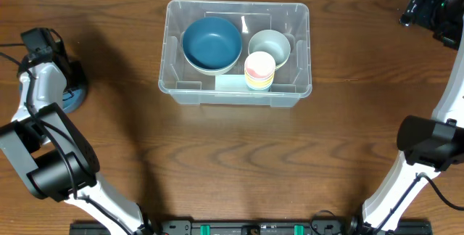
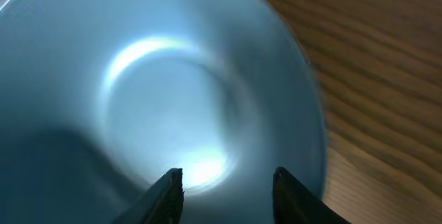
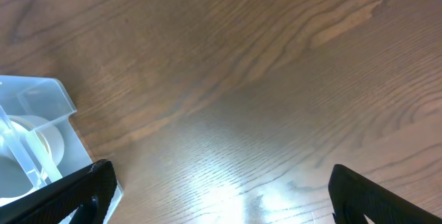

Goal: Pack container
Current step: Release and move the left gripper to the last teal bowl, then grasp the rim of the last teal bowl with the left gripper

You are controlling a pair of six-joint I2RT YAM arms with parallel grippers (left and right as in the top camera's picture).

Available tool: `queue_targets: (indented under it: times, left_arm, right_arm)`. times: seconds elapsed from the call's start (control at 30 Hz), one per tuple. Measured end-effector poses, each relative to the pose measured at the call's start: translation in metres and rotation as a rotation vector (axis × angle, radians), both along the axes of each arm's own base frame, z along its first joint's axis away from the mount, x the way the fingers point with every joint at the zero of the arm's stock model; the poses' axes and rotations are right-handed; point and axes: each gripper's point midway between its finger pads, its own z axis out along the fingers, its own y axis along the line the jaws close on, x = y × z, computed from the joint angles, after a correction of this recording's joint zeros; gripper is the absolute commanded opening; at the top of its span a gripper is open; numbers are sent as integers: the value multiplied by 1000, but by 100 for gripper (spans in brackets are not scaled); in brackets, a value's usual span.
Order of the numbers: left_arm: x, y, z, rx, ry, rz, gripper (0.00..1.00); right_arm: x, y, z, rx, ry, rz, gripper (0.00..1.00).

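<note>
The clear plastic container stands at the back middle of the table. It holds a large dark blue bowl, a pale grey-green bowl and a stack of pink and yellow cups. A corner of it shows in the right wrist view. A small blue bowl sits on the table at the far left and fills the left wrist view. My left gripper is open, its fingers hanging over the bowl's inside. My right gripper is wide open and empty at the far right back.
A pale blue-green flat piece lies in the container's front part. Bare wooden table lies in front of the container and under the right gripper. The arm bases stand at the front edge, left and right of the middle.
</note>
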Motion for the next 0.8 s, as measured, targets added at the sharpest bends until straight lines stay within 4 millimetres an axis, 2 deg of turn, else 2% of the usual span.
queue_targets:
  times: [0.43,0.8]
  left_arm:
    - [8,-2,2,-6,-30,-39,43]
    - [22,-14,5,-50,-83,-131,44]
  right_arm:
    - [0,0,0,0,0,0,99]
    - [0,0,0,0,0,0,99]
